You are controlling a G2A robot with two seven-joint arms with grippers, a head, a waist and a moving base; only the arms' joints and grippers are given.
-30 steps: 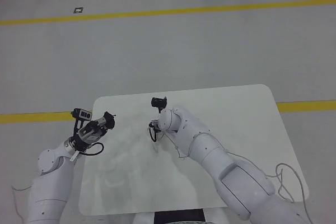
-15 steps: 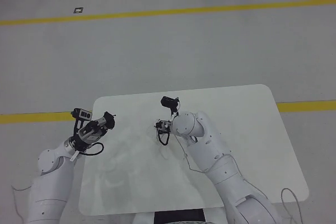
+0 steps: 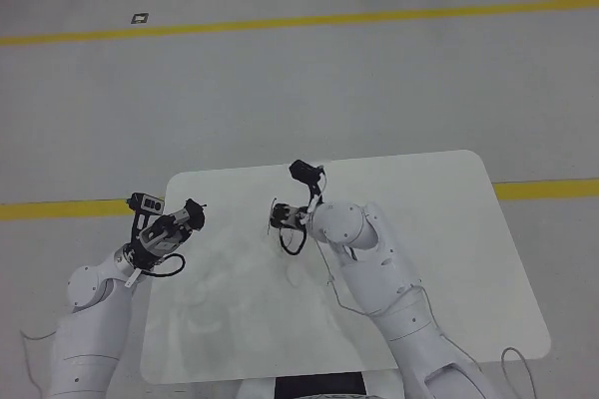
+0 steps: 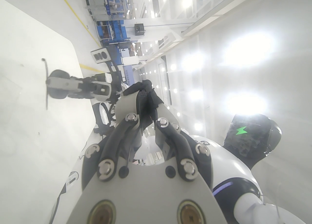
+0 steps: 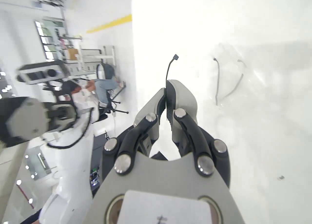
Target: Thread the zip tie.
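Observation:
A thin black zip tie [image 5: 168,68] sticks out from between the fingertips of my right gripper [image 5: 166,83], which is shut on it. Its small square head [image 5: 176,57] is at the free end. In the top view the right gripper [image 3: 278,214] is over the middle-left of the white table [image 3: 429,249]. From the left wrist view the zip tie [image 4: 46,73] crosses the right gripper's tips [image 4: 50,83]. My left gripper [image 3: 196,209] is near the table's left edge, well apart from the tie. Its dark-tipped fingers [image 4: 143,86] are pressed together, and a small dark thing sticks out from their tips.
Grey shadows of the tie [image 5: 216,81] fall on the tabletop under the right gripper. A small dark speck [image 5: 280,177] lies on the table. The table's right half [image 3: 459,219] is bare. Yellow floor lines [image 3: 40,209] run beyond the table.
My right arm has swung its wrist round and shifted the gripper slightly up-table with the zip tie still held. The left arm has kept still.

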